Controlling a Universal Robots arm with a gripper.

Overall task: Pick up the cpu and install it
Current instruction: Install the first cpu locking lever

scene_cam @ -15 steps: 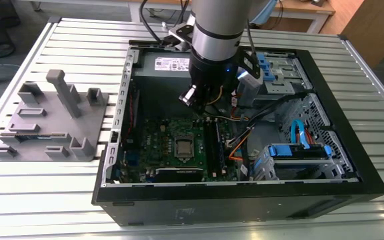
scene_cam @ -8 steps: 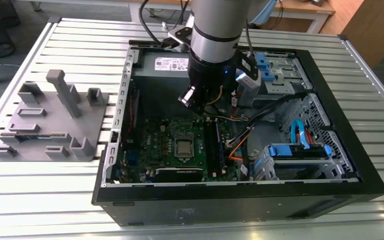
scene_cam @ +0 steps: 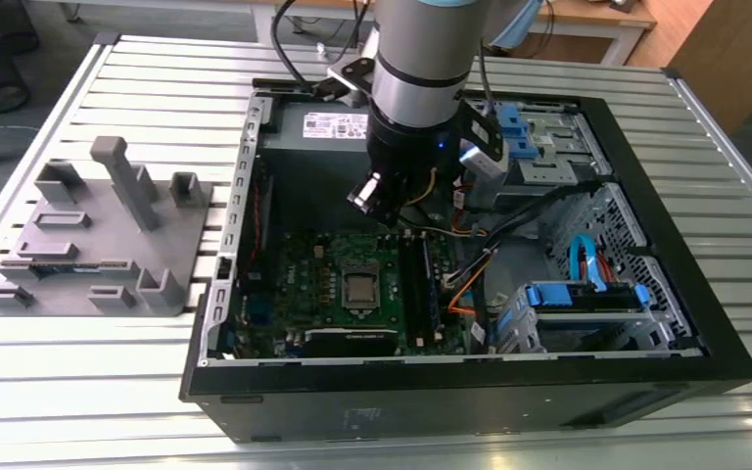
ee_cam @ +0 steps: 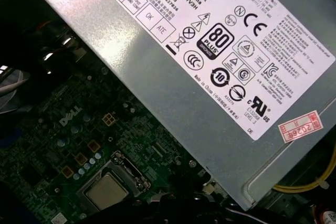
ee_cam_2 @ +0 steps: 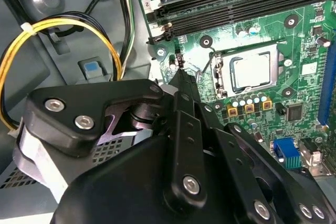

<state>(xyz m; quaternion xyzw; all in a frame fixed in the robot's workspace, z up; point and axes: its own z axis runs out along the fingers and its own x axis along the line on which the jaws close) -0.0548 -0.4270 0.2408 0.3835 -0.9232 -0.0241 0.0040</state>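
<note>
Looks like you're mostly done: the cpu (ee_cam_2: 253, 70) already sits in the green board's socket (ee_cam_2: 217, 72). Your gripper (scene_cam: 390, 211) hovers above; it's closed and empty.

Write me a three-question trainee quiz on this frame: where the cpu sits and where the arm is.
1. True or false: the cpu lies in the socket of the green board.
2. Multiple choice: in the exterior view, the grey plastic holder stands A) inside the case, B) on the table at that view's left, C) on the power supply.
3. Fill in: the arm reaches down into the open computer ____.

Key: 1 true; 2 B; 3 case.
</note>
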